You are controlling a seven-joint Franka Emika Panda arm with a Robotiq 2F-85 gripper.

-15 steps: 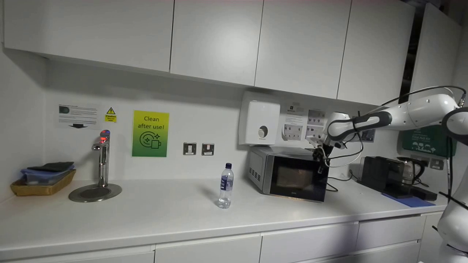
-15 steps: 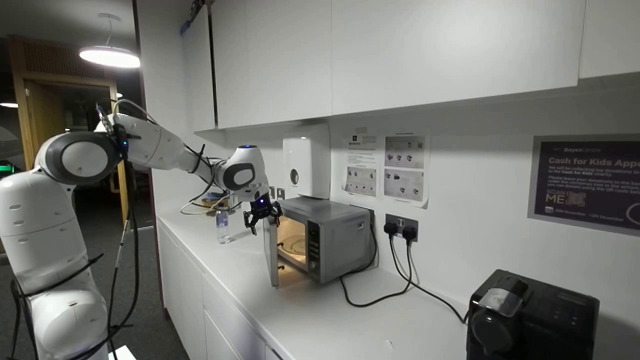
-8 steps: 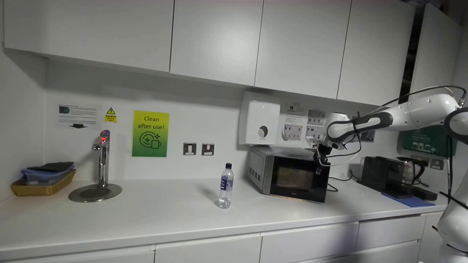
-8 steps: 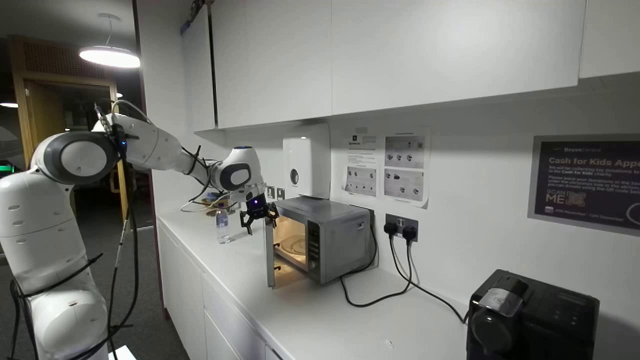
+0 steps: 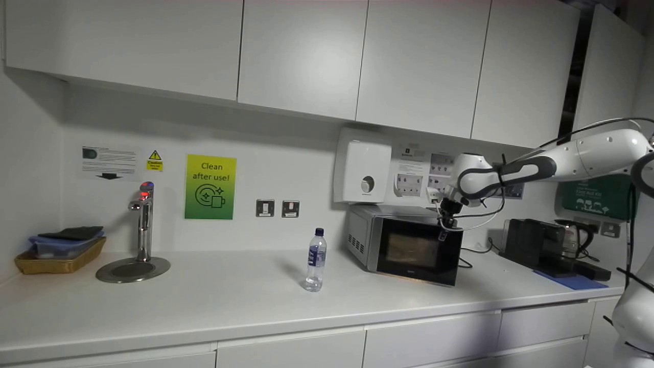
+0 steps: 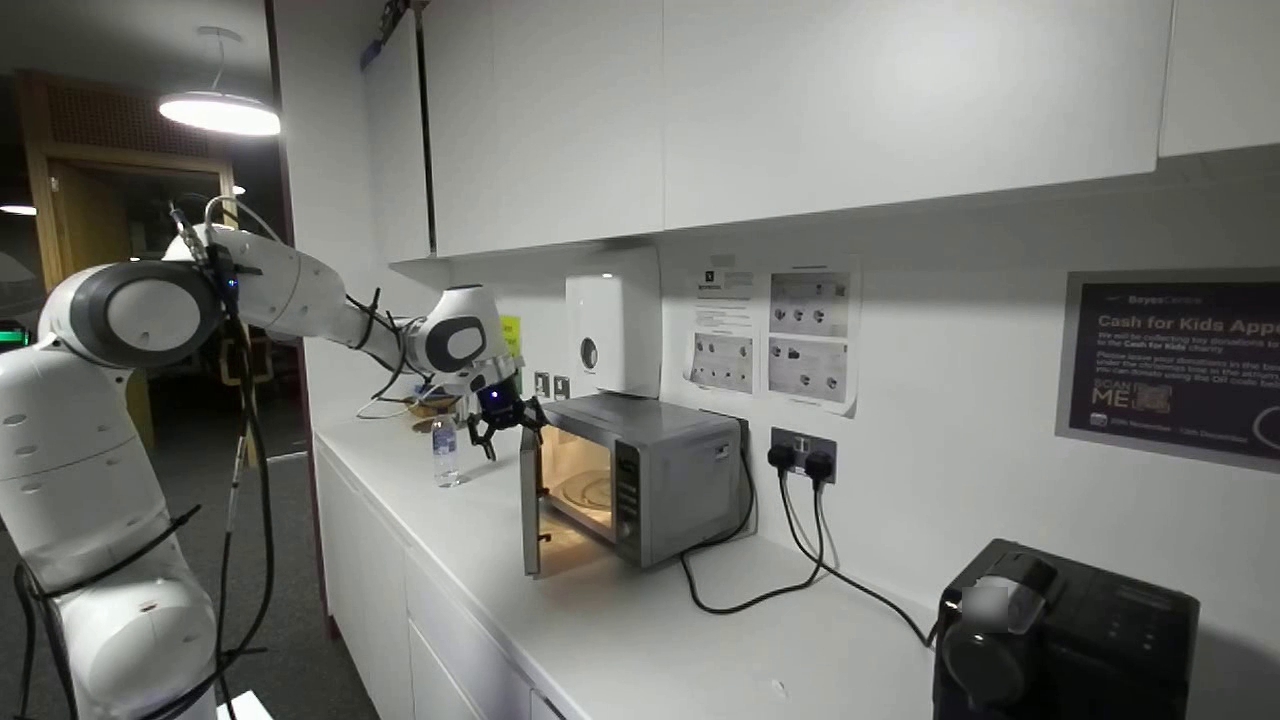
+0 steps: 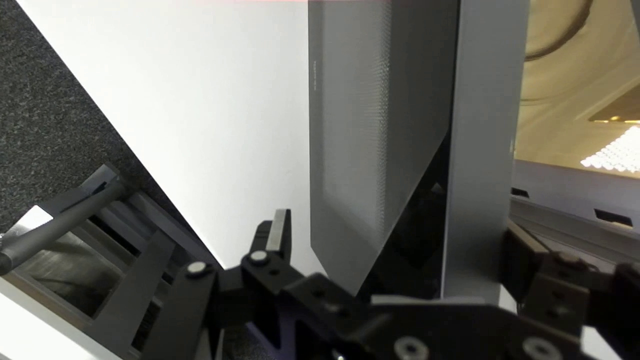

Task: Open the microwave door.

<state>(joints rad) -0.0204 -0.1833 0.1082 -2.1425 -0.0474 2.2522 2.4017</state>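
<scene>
The microwave (image 6: pixel 690 480) stands on the counter with its door (image 5: pixel 409 250) partly open. In an exterior view the door's edge (image 6: pixel 531 510) stands apart from the lit interior. My gripper (image 6: pixel 512 432) is at the door's top free corner, pointing down, jaws spread wide. In the wrist view the gripper (image 7: pixel 400 245) straddles the door's grey edge (image 7: pixel 485 150). One of the fingers (image 7: pixel 525 260) is on the door's inner side, against or very close to it. The opposite fingertip (image 7: pixel 281 230) is well clear of the outer face. The gripper also shows in an exterior view (image 5: pixel 445 227).
A water bottle (image 5: pixel 316 263) stands on the counter (image 5: pixel 230 301) on the hinge side of the microwave. A white wall dispenser (image 5: pixel 368 171) hangs above. A black coffee machine (image 6: pixel 1070 640) and plug cables (image 6: pixel 745 608) are on the control-panel side. Wall cupboards (image 5: pixel 419 66) overhang.
My gripper has moved outward, away from the microwave body. The door has swung a little further open along with it, and the gap to the interior is wider. The jaws stay spread.
</scene>
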